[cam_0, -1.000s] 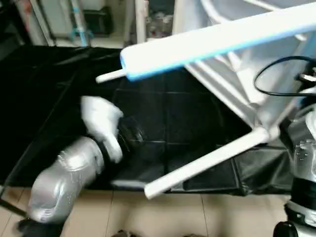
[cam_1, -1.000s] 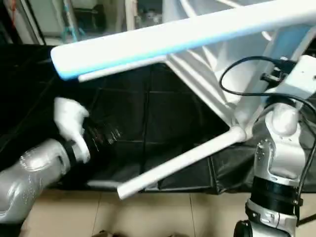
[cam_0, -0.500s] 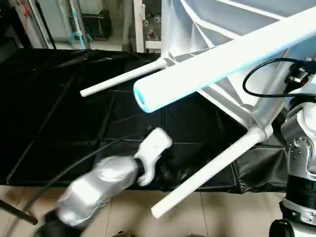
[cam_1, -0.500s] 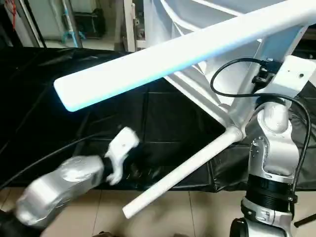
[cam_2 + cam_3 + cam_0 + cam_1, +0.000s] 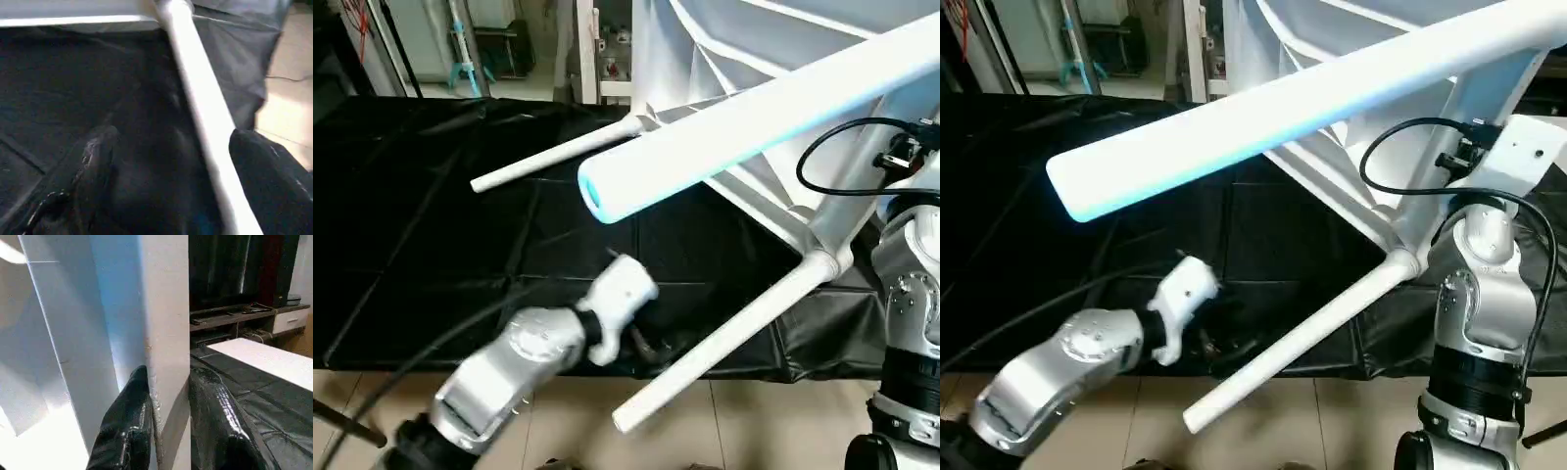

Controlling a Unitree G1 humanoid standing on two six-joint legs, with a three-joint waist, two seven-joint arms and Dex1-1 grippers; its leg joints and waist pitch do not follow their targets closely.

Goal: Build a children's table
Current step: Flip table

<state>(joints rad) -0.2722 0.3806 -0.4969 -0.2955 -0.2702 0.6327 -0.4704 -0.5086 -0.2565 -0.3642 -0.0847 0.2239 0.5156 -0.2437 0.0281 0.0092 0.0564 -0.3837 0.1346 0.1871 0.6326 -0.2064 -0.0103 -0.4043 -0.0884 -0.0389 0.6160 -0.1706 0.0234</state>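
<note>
The children's table top stands tilted up at the right, its ribbed underside facing me. Three white legs are plugged into it. One leg points at me, one far leg reaches left, and one near leg slants down to the front. My left gripper is low beside that near leg. In the left wrist view the near leg runs between its wide-open fingers. My right gripper is shut on a white wall of the table top.
A black cloth covers the work surface, and its front edge meets a tiled floor. A black cable loops off my right wrist. Stands and clutter line the back. My right arm rises at the right edge.
My left arm has swung from the left to the middle and now sits at the near leg. The table top also shifted. The right gripper stays on the table top.
</note>
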